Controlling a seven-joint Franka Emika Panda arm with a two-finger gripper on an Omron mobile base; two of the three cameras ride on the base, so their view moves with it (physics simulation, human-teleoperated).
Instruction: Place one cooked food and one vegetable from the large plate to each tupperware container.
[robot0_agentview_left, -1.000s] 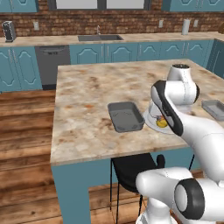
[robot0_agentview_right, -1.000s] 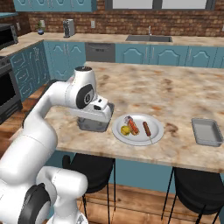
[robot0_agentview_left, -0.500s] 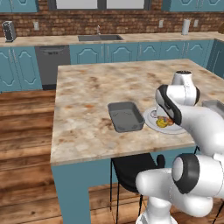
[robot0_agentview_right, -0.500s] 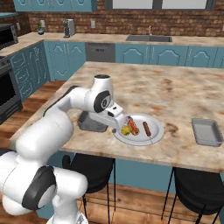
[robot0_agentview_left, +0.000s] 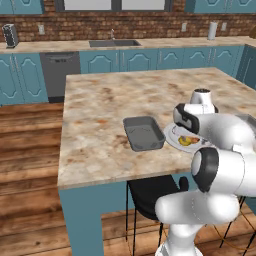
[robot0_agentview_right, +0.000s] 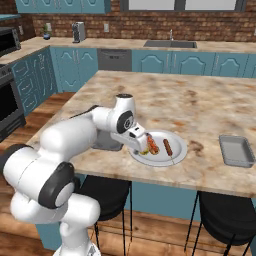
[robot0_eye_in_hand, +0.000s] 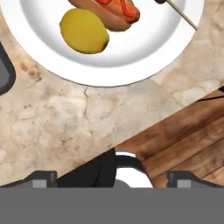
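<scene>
The gripper (robot0_agentview_right: 142, 148) hangs low over the near-left edge of the plate (robot0_agentview_right: 176, 155), in the middle of the right base view. Its jaws are spread wide and they hold nothing; in the hand view the two tips sit at the bottom corners, far apart.

The vegetable (robot0_eye_in_hand: 84, 31) lies on the plate in the upper left of the hand view, and it touches the hot dog (robot0_eye_in_hand: 114, 12) above it.

What could go wrong, in my judgement:
- The vegetable is round and smooth, so it may roll or slip out if the jaws close off its centre.
- Because the hot dog is touching it, one finger could come down on the hot dog or push it, and both foods may be dragged together.
- The vegetable is not between the tips now; it lies above them in the hand view. If the hand goes down here, it would meet the plate rim or the counter (robot0_eye_in_hand: 65, 127) and could tip the plate.

Count of things:
- One plate.
- One yellow vegetable.
- One hot dog.
- One skewer (robot0_agentview_right: 168, 148) with dark meat, at the right of the hot dog.
- Two trays: one (robot0_agentview_left: 143, 132) at the left of the plate in the left base view, one (robot0_agentview_right: 236, 150) far right in the right base view. I see no food in either.
</scene>
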